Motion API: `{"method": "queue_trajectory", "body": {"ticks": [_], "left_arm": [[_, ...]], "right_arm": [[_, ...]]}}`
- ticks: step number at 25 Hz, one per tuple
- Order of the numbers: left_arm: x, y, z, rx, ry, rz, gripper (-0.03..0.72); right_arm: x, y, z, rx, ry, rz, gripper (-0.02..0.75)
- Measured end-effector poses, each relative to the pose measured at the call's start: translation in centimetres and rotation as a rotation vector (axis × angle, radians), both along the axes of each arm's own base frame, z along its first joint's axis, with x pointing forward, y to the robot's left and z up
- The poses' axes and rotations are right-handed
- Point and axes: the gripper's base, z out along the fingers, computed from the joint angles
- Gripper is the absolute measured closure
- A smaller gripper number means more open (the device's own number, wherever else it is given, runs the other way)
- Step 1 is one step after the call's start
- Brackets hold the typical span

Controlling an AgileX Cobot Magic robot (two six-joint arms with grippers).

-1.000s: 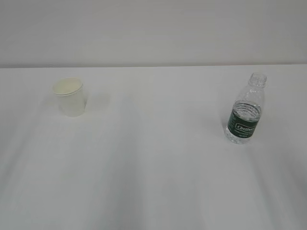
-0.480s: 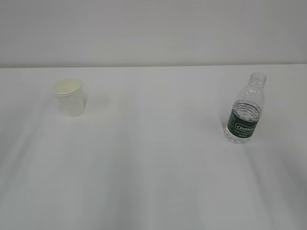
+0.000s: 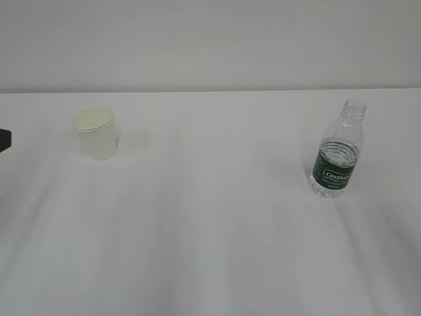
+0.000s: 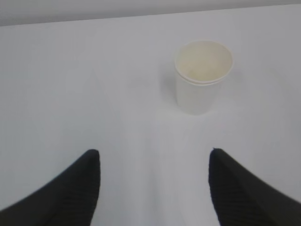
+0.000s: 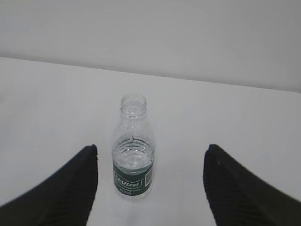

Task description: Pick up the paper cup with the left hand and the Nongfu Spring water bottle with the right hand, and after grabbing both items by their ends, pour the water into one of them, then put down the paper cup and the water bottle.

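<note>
The paper cup stands upright on the left of the white table, cream inside, with a rolled rim. In the left wrist view the paper cup lies ahead and to the right of my left gripper, which is open with nothing between its black fingers. The water bottle stands upright on the right, capless, partly filled, with a dark green label. In the right wrist view the bottle stands ahead of my right gripper, left of its centre line. That gripper is open and empty.
A white table runs back to a pale wall. A black part of the left arm shows at the left edge of the exterior view, left of the cup. The right arm does not show there.
A black part of the left arm has come into the exterior view at its left edge. The cup and the bottle have not moved.
</note>
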Motion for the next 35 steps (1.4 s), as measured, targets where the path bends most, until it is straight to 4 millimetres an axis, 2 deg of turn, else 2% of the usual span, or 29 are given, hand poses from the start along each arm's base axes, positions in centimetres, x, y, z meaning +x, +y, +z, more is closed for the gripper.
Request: {"method": "queue_trajectory", "body": {"ticks": [4, 11, 18, 23, 28, 35], "left_arm": [[-0.1, 0.0, -1.0, -0.014, -0.022, 0.005, 0.176], [-2.1, 0.1, -3.3, -0.091, -0.112, 0.037, 0.183], [-3.3, -2.3, -4.1, -0.072, -0.120, -0.119, 0.184], [-4.5, -2.8, -5.1, -0.088, -0.124, -0.154, 0.184], [-6.2, -2.7, -6.3, -0.134, -0.157, -0.158, 0.184], [-8.0, -4.1, -9.6, -0.141, -0.075, -0.266, 0.186]], "right_arm": [[1.1, 0.1, -0.8, 0.009, 0.017, -0.003, 0.214], [3.4, 0.4, -2.8, 0.013, 0.070, -0.006, 0.214], [5.0, 0.7, -5.1, 0.028, 0.119, -0.009, 0.215], [4.4, 0.8, -7.0, 0.067, 0.098, 0.000, 0.216], [3.4, 1.0, -8.2, 0.091, 0.026, 0.034, 0.216], [2.6, 1.9, -9.4, 0.084, -0.009, 0.159, 0.216]]}}
